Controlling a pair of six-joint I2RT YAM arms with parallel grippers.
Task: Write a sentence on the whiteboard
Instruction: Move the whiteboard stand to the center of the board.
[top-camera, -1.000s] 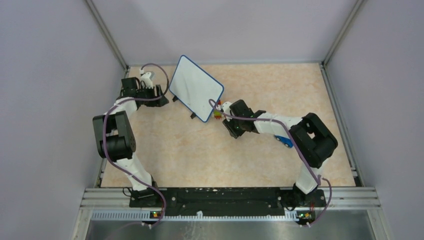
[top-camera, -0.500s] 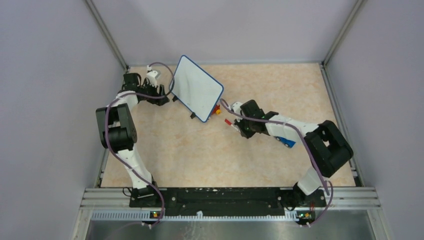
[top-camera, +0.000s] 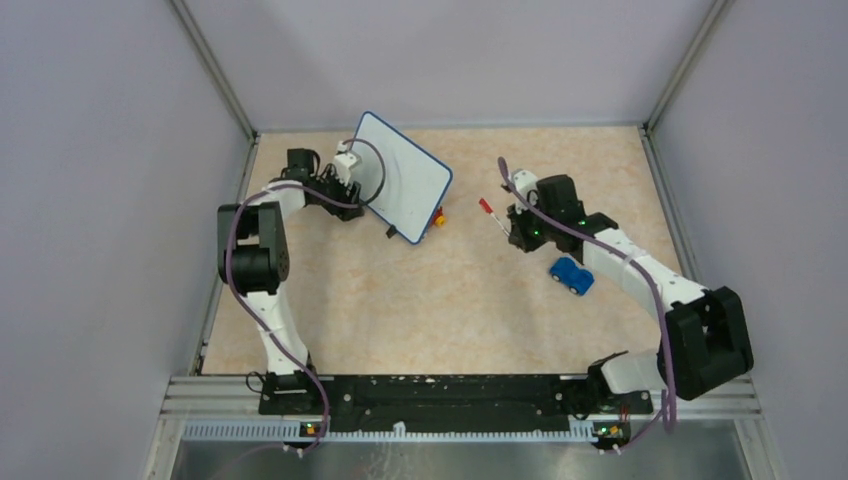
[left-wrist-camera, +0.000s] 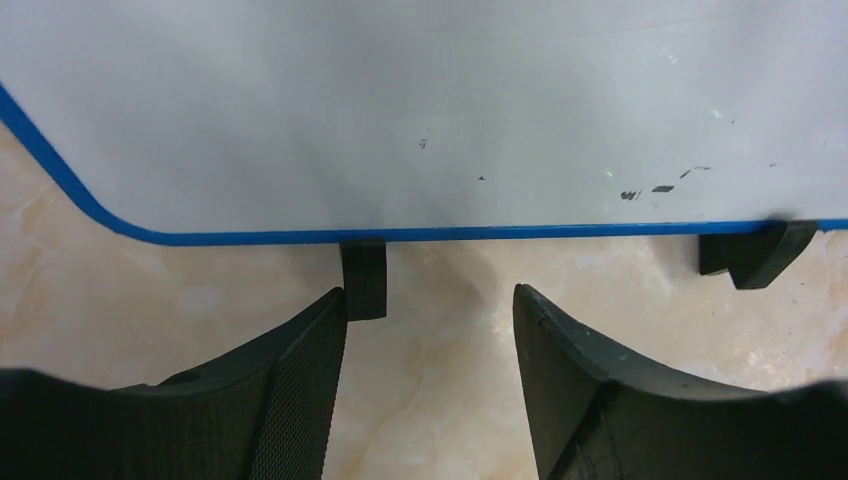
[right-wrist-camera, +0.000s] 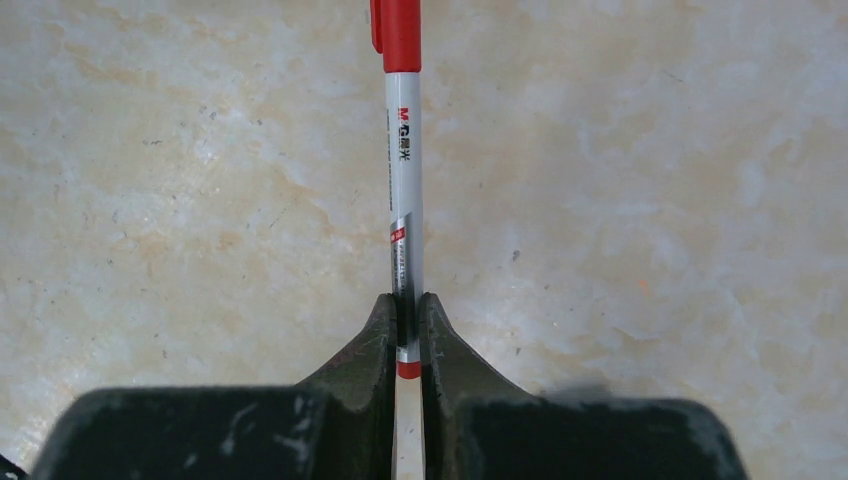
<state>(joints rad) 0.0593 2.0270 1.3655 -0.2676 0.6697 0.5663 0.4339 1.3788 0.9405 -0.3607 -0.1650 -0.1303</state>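
Observation:
The whiteboard (top-camera: 405, 178), white with a blue rim, stands tilted on black feet at the back left. In the left wrist view the whiteboard (left-wrist-camera: 420, 100) shows only a few dark specks; no sentence is written on it yet. My left gripper (top-camera: 358, 195) is open at the board's lower edge, and in its own view the left gripper (left-wrist-camera: 430, 300) has one fingertip beside a black foot (left-wrist-camera: 363, 275). My right gripper (top-camera: 510, 228) is shut on a red-capped marker (top-camera: 490, 210), right of the board and apart from it. In the wrist view the right gripper (right-wrist-camera: 405, 305) pinches the marker (right-wrist-camera: 404, 150) near its tail end.
A blue toy car (top-camera: 570, 275) lies just near the right forearm. A small red and yellow toy (top-camera: 438, 215) sits at the board's right corner. Grey walls with metal rails close the table on three sides.
The right gripper shut on the marker and drew back to the right, away from the board. The left gripper swung right to the board's lower edge.

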